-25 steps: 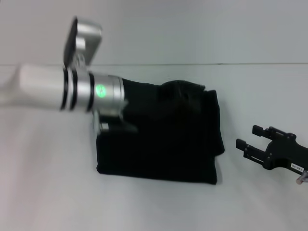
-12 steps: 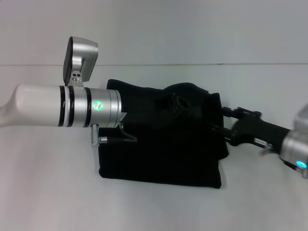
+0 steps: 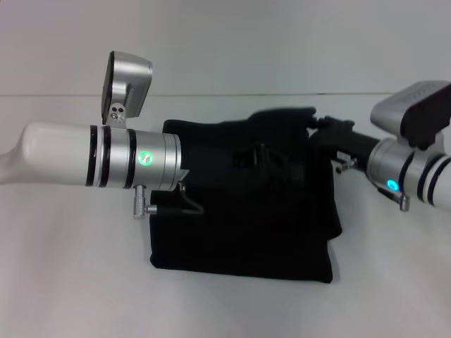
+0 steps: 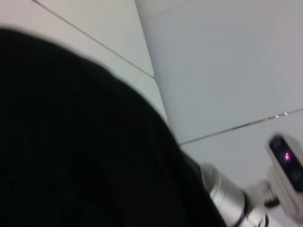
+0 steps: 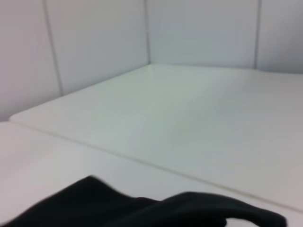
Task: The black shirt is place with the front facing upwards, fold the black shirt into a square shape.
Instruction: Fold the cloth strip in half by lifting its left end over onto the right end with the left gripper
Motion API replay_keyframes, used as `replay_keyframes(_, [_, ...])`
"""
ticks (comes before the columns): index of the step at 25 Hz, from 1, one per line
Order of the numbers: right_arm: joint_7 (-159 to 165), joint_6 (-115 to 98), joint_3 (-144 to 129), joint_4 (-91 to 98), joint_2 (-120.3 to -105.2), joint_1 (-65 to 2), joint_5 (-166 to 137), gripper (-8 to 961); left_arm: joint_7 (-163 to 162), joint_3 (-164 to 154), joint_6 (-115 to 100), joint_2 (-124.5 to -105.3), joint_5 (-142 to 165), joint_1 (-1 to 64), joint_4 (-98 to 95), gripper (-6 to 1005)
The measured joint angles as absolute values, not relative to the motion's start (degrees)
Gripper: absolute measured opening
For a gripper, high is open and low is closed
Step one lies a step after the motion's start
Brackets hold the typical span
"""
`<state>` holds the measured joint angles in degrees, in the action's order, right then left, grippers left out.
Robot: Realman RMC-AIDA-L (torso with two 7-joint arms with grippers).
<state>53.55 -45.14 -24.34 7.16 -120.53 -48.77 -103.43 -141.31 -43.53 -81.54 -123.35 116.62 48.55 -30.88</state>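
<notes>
White tabletop (image 3: 70, 282), bare on every side of the black shirt (image 3: 246, 225), folded into a rough rectangle at centre with its far edge bunched up. Left gripper (image 3: 257, 156) over the shirt's far middle, right gripper (image 3: 325, 134) at its far right corner. Finger states impossible to tell, black on black.

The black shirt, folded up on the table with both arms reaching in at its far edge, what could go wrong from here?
1. The black shirt is bunched into a hump at its far edge, near the right gripper; pressing or pulling there might leave a lopsided fold, not a square.
2. The left gripper lies over the cloth, so dragging it could shift the stacked layers on the table.
</notes>
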Motion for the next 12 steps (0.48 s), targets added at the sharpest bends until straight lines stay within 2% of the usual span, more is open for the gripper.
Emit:
replay_keyframes(4, [53.51, -44.62, -24.33, 7.69, -120.36, -48.89, -99.75, 709, -140.08, -43.60, -83.48, -123.36, 116.62, 48.16, -30.02, 20])
replay_keyframes(12, [53.52, -47.91, -24.26, 10.06, -120.17, -45.02, -97.07, 709, -137.21, -44.58, -82.53, -123.89, 116.94, 48.81, -23.96, 20])
